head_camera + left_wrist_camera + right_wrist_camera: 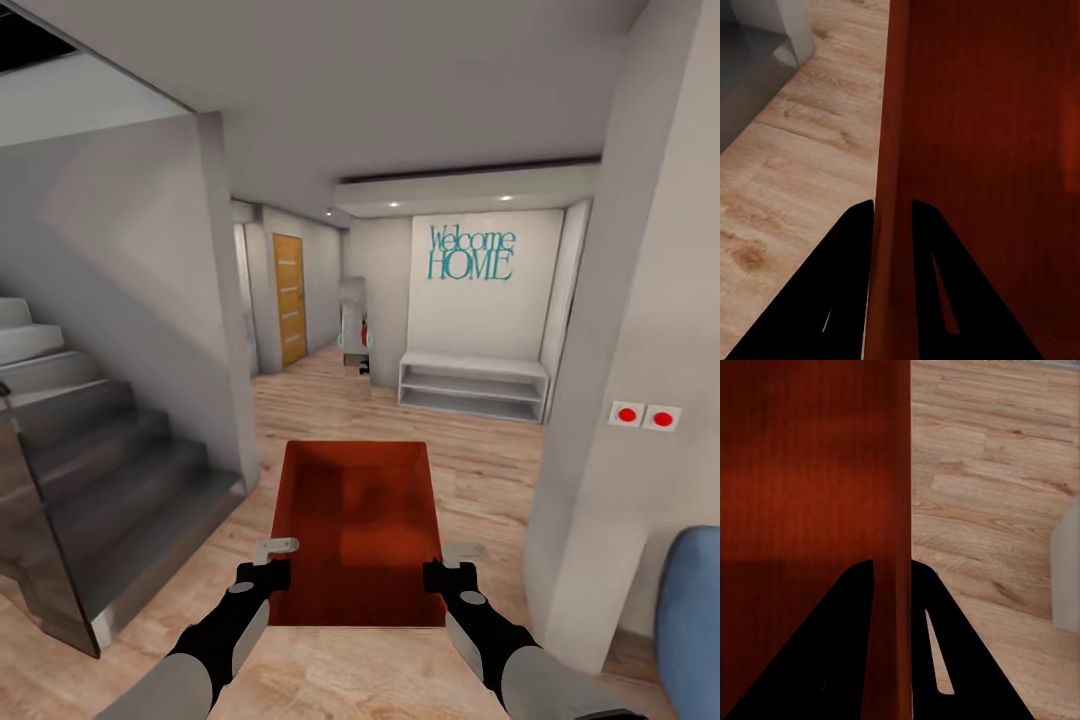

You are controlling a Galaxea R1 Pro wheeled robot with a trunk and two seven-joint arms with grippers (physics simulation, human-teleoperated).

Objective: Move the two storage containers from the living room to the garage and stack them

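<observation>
container [358, 520] low centre of head frame, carried above wood floor [480, 470], long axis pointing away toward hallway | left tool [268, 570] clamps its left wall, right tool [448, 572] its right wall, equally near | orange door [289, 298] upper left of centre, likely goal | wall text "Welcome HOME" [471, 253]

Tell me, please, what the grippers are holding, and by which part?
One storage container: left gripper pinches its left side wall, right gripper its right side wall.
</observation>
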